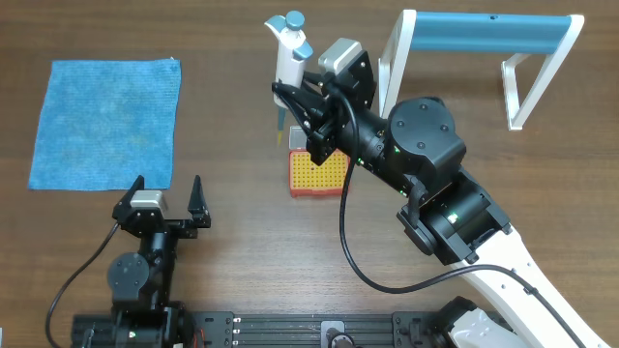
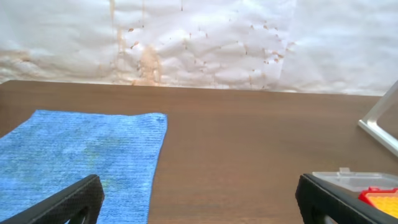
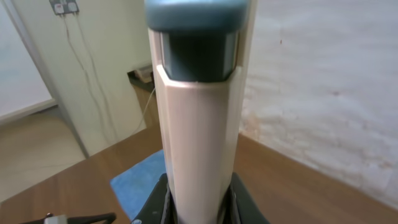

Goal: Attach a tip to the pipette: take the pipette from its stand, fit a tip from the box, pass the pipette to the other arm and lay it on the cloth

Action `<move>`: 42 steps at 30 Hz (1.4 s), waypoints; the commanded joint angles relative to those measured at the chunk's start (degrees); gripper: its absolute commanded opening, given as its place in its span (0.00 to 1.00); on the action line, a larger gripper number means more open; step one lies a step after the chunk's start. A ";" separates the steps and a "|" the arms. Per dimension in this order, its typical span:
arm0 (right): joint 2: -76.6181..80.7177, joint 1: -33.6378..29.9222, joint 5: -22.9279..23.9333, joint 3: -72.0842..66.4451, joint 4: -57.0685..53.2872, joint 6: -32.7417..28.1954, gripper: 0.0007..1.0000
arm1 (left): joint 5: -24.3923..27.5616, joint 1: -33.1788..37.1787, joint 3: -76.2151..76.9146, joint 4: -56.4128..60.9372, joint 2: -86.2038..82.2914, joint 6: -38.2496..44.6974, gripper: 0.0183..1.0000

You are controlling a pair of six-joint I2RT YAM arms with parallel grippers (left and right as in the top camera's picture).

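Top view: the right pincer (image 1: 298,97) is clenched on the white body of the pipette (image 1: 289,48), well clear of the stand (image 1: 484,34) at its 3 o'clock. The right wrist view confirms the grip, with both fingers pressed against the barrel from either side. The pipette's long axis runs roughly 12 to 6 o'clock. Its blue head is toward 12, and its thin lower shaft drops to a point just beyond the far left corner of the tip box (image 1: 317,174). Whether a tip is already seated on that shaft is too small to tell.

The box lies at about 5 o'clock from the right pincer and rests on the surface (image 1: 242,242). If a tip is not yet on, fitting one would likely mean a short shift toward 5 o'clock and then a straight push down.

The left pincer (image 1: 166,186) stands released and wide at about 8 o'clock, well apart. The cloth (image 1: 106,126) lies at 9 o'clock, much nearer the left arm.
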 commanded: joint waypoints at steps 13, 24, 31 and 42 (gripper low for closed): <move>1.62 -6.56 -25.86 0.81 -9.68 4.22 0.08 | 29.86 -0.13 -0.04 55.21 -0.52 -33.09 1.00; 1.62 -8.57 -36.06 0.81 -19.26 -3.39 0.08 | 26.75 -0.13 -0.02 44.63 -0.07 -61.09 1.00; 1.62 -8.57 -39.04 0.81 -21.64 -4.87 0.08 | 27.41 -0.13 4.72 32.65 5.49 -68.24 1.00; 1.68 -8.46 -42.84 0.81 -23.28 -5.01 0.08 | 58.45 -0.15 31.08 36.87 40.17 -63.82 1.00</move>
